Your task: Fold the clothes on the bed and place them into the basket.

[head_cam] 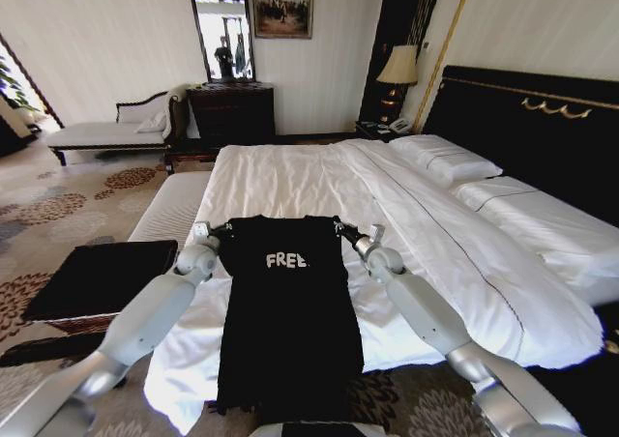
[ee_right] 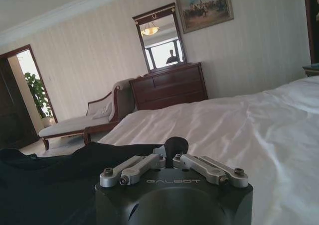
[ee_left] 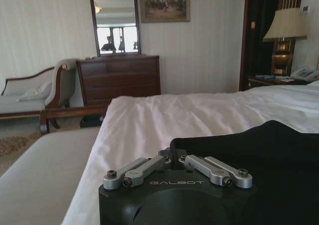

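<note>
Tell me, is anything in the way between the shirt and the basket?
Nothing visible. The shirt lies at the bed's foot with both pincers, left and right, gripping its top corners. The basket sits on a low stool to the robot's left, with only the left arm between them.

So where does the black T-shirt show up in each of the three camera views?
Head view: T-shirt lies centre, at the foot of the bed.
Left wrist view: T-shirt beside the left gripper.
Right wrist view: T-shirt beside the right gripper.
Shared landmark: the mirror.
</note>
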You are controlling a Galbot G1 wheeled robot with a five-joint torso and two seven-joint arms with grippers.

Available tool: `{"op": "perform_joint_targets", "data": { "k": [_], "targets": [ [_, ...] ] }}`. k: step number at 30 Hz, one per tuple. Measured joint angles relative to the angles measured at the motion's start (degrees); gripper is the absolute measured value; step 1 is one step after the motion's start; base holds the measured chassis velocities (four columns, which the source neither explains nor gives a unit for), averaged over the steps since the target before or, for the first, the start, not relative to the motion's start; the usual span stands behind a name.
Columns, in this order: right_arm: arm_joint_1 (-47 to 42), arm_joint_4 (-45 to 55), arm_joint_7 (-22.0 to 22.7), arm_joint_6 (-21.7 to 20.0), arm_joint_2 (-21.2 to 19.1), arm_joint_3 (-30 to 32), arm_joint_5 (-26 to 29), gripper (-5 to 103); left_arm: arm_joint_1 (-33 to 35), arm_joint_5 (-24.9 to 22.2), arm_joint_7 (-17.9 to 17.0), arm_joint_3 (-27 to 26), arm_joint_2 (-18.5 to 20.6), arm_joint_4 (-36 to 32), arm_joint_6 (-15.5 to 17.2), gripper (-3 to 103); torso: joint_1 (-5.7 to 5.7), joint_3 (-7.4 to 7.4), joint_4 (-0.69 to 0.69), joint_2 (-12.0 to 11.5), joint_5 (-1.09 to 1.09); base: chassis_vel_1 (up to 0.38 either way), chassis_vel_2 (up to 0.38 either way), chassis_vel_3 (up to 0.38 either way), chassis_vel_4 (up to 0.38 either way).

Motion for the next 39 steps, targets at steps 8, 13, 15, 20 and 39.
{"op": "perform_joint_targets", "data": {
  "k": [8, 13, 15, 20, 39],
  "targets": [
    [10.1, -2.6, 3.0, 1.6, 2.2, -6.8, 0.9, 1, -14.0, -6.9, -3.6, 5.9, 1.2, -1.7, 2.6, 0, 0.00, 0.00, -0.05, 0.0, 0.03, 0.000, 0.000, 0.000, 0.000],
    [16.0, -7.6, 4.0, 3.4, 5.9, -9.4, 0.0, 1, -22.8, -8.4, -7.6, 12.1, -3.0, 5.2, 6.3, 0, 0.02, 0.01, -0.02, 0.0, 0.00, 0.000, 0.000, 0.000, 0.000],
    [17.2, -8.9, 4.1, 4.0, 6.6, -10.0, -0.6, 1, -25.0, -8.5, -8.6, 13.7, -4.1, 7.8, 7.7, 0, 0.02, 0.01, -0.03, 0.0, 0.00, 0.000, 0.000, 0.000, 0.000],
    [20.1, -15.4, 4.4, 5.7, 9.2, -11.2, -1.7, 1, -31.1, -7.8, -8.5, 18.9, -7.3, 18.3, 9.0, 0, 0.01, 0.01, -0.03, 0.0, 0.02, 0.000, 0.000, 0.000, 0.000],
    [20.5, -25.3, 3.7, 12.3, 12.8, -10.7, -6.5, 1, -27.4, 1.5, -5.9, 16.5, -15.2, 27.3, -0.5, 0, 0.01, 0.00, -0.03, 0.0, 0.00, 0.000, 0.000, 0.000, 0.000]
  ]
}}
